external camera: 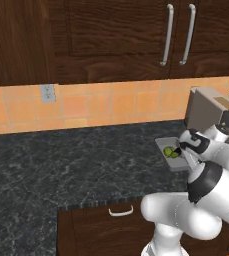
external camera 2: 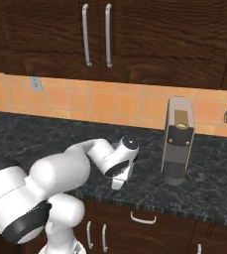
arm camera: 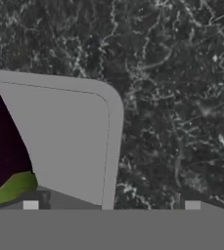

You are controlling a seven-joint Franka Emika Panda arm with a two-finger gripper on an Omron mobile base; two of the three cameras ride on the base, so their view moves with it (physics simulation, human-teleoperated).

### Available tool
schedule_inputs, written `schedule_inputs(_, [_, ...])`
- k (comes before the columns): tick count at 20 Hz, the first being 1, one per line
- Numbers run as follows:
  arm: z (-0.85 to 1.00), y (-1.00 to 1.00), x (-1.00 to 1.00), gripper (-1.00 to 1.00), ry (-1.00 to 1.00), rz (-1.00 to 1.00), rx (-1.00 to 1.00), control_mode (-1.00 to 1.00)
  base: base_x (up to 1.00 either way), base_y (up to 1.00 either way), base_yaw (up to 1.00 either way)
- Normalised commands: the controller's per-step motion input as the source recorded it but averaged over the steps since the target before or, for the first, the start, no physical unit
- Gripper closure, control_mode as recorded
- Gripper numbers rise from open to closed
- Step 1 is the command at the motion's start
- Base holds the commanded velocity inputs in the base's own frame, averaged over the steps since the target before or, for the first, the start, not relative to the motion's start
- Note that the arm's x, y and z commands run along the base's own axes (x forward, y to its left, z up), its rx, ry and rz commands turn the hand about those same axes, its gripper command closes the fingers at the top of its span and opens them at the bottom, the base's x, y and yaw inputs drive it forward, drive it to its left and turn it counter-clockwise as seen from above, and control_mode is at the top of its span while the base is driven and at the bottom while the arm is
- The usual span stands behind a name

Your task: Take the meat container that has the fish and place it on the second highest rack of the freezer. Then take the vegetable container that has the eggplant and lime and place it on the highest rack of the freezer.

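A grey vegetable container sits on the dark counter with the yellow-green lime in it. In the hand view its rounded corner fills the left, holding the dark purple eggplant with its green cap. My gripper points down right over the container's rim, which runs between the wide-apart fingertips; it is open. From the side the gripper is low at the counter, and the arm hides the container. The fish and the freezer are out of view.
A tall grey coffee machine stands just right of the container, close to the hand. Dark wood cabinets hang above the orange tile wall, which has an outlet. The counter's front edge is near the arm.
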Motion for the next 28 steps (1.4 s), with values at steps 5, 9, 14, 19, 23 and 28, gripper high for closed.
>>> schedule_inputs(5, [-0.25, -0.09, 0.45, -1.0, 0.06, 0.0, -0.04, -1.0, 0.0, 0.0, 0.0])
schedule_inputs(9, [-0.33, -0.02, 0.27, -1.0, 0.11, -0.02, -0.05, -1.0, 0.0, 0.0, 0.0])
schedule_inputs(14, [-0.4, -0.11, 0.0, -1.0, 0.07, -0.02, -0.03, -1.0, 0.0, 0.0, 0.0])
schedule_inputs(19, [-0.2, 0.0, 0.0, -1.0, 0.07, 0.0, 0.0, -1.0, 0.0, 0.0, 0.0])
schedule_inputs(23, [-0.23, 0.0, 0.0, 1.0, 0.07, 0.0, 0.0, -1.0, 0.0, 0.0, 0.0])
schedule_inputs(28, [-0.19, 0.0, 0.0, 1.0, 0.03, 0.0, 0.0, -1.0, 0.0, 0.0, 0.0])
